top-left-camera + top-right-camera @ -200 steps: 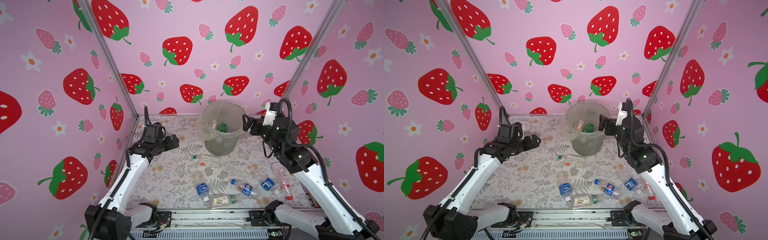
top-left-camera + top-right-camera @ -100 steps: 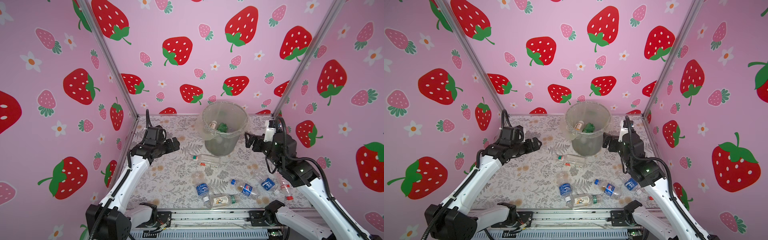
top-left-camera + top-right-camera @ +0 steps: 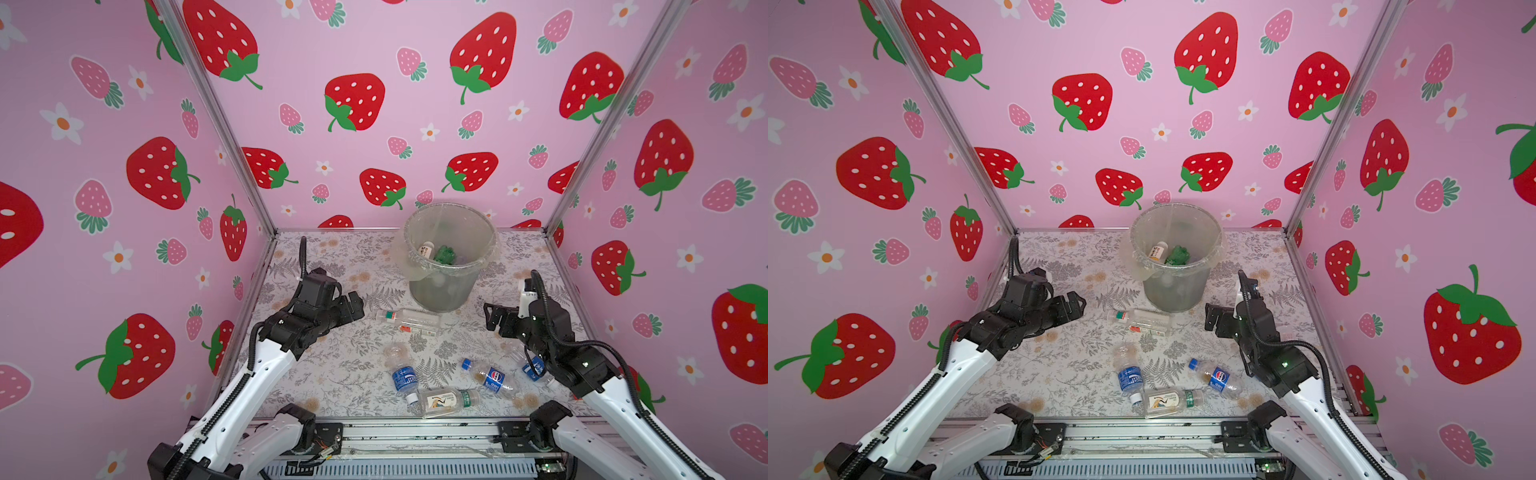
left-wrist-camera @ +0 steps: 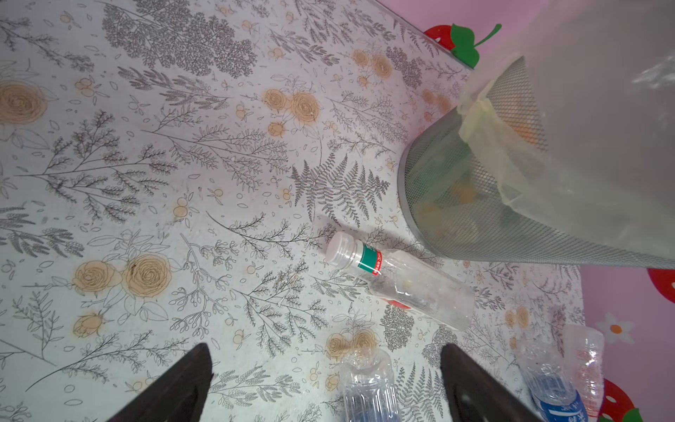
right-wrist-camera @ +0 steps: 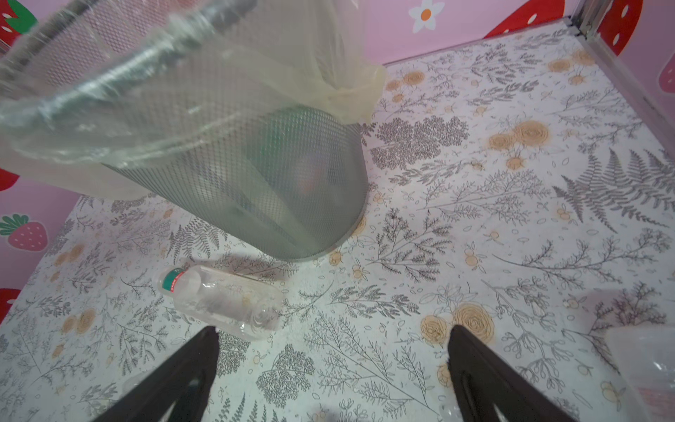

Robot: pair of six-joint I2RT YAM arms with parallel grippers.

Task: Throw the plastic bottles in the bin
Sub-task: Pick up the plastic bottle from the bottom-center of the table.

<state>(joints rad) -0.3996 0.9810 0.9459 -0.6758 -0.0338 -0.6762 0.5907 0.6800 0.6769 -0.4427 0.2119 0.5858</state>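
The grey mesh bin (image 3: 440, 291) (image 3: 1177, 291), lined with a clear bag, stands at the back of the table. A white-labelled bottle (image 3: 427, 251) and a green one (image 3: 446, 254) lie inside it. Several plastic bottles lie on the table: a clear one (image 3: 409, 320) (image 4: 401, 283) (image 5: 222, 299) by the bin's base, and a blue-labelled one (image 3: 403, 376), a Pepsi one (image 3: 493, 376) and a white-labelled one (image 3: 442, 401) near the front. My left gripper (image 3: 353, 305) (image 4: 325, 350) hangs open, left of the clear bottle. My right gripper (image 3: 492, 316) (image 5: 334, 332) is open and empty, right of the bin.
Another blue-labelled bottle (image 3: 536, 368) lies partly under my right arm. Pink strawberry walls close in the table on three sides. A metal rail (image 3: 415, 432) runs along the front edge.
My right arm has come down from beside the bin's rim to well above the table, right of the bin. My left gripper has sunk a little toward the clear bottle.
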